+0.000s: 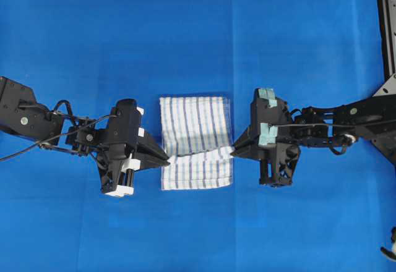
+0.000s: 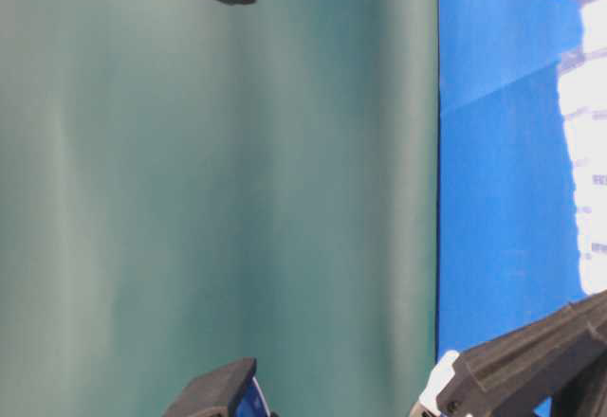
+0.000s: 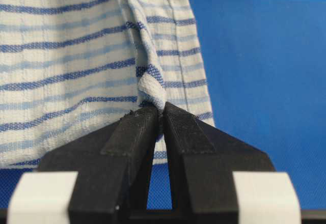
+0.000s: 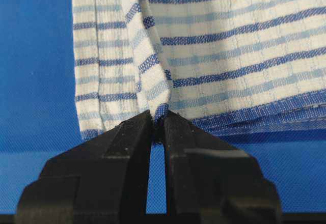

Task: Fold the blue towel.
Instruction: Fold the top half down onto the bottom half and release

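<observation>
While both arms stand on opposite sides of the cloth, the blue-striped white towel (image 1: 196,142) lies in the middle of the blue table covering (image 1: 185,37), between them. It looks already doubled at least once, because it forms a compact rectangle with layered edges on its right side.

The left gripper (image 1: 166,158) has its two claws pressed together on a pinch of the towel's left edge; in its wrist view the fabric (image 3: 151,84) bunches up into a small ridge between the black tips. The right gripper (image 1: 234,150) is clamped in the same way on the right edge, and its wrist view shows a twisted fold of cloth (image 4: 153,76) going into the closed tips.

A crease runs across the towel from one gripper to the other, and the near part sits like a separate band below it. I judge that another fold is now in progress: both edges are gripped, but the held part is not yet laid over the rest. What remains, I think, is to carry it across, release it, and leave the towel flat.
</observation>
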You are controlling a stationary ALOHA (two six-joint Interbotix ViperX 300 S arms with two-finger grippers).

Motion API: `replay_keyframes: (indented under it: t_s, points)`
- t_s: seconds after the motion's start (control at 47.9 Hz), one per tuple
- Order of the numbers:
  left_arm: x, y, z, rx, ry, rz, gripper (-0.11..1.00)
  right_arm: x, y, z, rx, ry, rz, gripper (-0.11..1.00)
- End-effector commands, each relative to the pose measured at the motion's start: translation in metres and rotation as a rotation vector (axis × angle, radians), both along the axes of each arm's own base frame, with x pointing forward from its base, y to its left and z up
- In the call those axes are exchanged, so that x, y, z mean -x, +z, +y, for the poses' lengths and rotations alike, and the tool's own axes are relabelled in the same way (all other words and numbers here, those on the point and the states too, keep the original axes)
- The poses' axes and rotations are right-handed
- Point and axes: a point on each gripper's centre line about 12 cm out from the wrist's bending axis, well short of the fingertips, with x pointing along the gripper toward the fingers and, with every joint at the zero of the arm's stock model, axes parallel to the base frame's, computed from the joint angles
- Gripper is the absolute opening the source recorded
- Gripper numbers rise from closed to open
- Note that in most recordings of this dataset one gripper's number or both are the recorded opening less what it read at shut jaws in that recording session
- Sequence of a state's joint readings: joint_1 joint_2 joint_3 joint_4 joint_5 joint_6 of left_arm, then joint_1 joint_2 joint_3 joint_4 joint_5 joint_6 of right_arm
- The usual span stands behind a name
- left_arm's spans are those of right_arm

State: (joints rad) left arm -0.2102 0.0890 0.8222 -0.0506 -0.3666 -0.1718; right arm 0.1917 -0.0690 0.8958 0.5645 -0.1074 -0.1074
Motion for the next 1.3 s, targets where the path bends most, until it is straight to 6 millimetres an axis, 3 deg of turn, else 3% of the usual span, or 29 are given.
replay_keyframes:
  t_s: [0.0, 0.564, 0.69, 0.815, 0.878, 0.961, 1.066, 1.275]
  points:
    - [-0.003, 0.007, -0.004, 0.008, -0.006, -0.023, 0.05, -0.005, 0.005, 0.004, -0.01, -0.003, -0.023, 0.29]
    - [0.003, 0.003, -0.014, 0.002, -0.039, -0.003, 0.08, -0.014, 0.0, 0.022, -0.025, 0.029, -0.009, 0.29]
    - [0.004, 0.002, -0.014, -0.001, -0.039, 0.012, 0.38, -0.014, 0.001, 0.023, -0.026, 0.028, -0.01, 0.32]
    - [0.006, 0.002, -0.014, -0.009, -0.043, 0.026, 0.76, -0.015, 0.002, 0.023, -0.027, 0.03, -0.012, 0.66]
    - [0.007, 0.004, -0.013, -0.016, -0.045, 0.04, 0.85, -0.015, 0.007, 0.023, -0.027, 0.037, -0.021, 0.83]
    - [0.011, 0.011, -0.009, -0.02, -0.038, 0.074, 0.78, -0.014, 0.017, 0.023, -0.025, 0.046, -0.051, 0.97]
    - [0.018, 0.024, -0.005, -0.027, -0.037, 0.104, 0.7, -0.01, 0.035, 0.022, -0.018, 0.066, -0.1, 0.95]
    - [0.031, 0.063, 0.008, -0.025, -0.016, 0.071, 0.71, 0.005, 0.081, 0.01, 0.03, 0.118, -0.213, 0.96]
